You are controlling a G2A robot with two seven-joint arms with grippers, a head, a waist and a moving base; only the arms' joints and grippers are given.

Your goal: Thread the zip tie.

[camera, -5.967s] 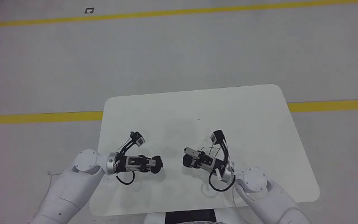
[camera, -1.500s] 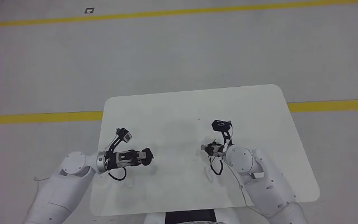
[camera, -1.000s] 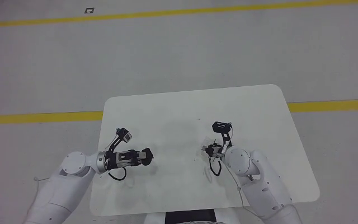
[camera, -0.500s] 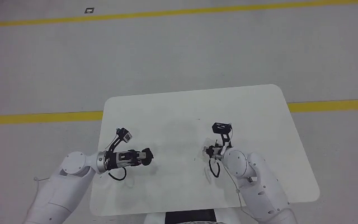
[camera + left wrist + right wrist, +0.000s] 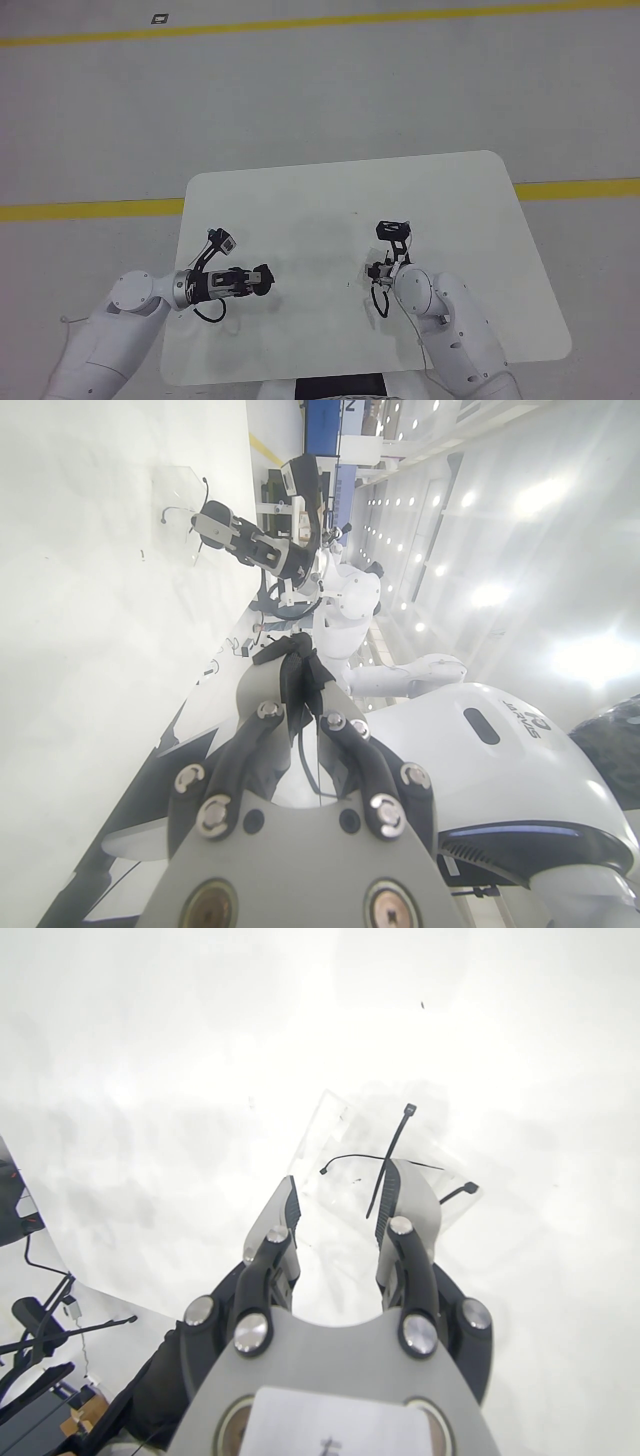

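The white table [image 5: 460, 200] carries both arms, well apart. The left gripper [image 5: 295, 660] hangs above the table's left part. Its fingers are pressed together at the tips on a thin black strand [image 5: 306, 760] that curves back toward the palm. Whether this is a zip tie is hard to make out, as the dark pads hide its front end.

The right gripper [image 5: 341, 1175] is low over a clear tray [image 5: 325, 1128] right of the table's middle, fingers spread and pinching nothing. The tray is barely visible in the top view, and its edges are faint against the white.

Three black ties lie on the tray. A straight zip tie [image 5: 392, 1153] sits just beside one finger. It crosses a thin curved zip tie [image 5: 355, 1156]. A third zip tie [image 5: 467, 1188] is mostly hidden behind that finger, only its head end showing.
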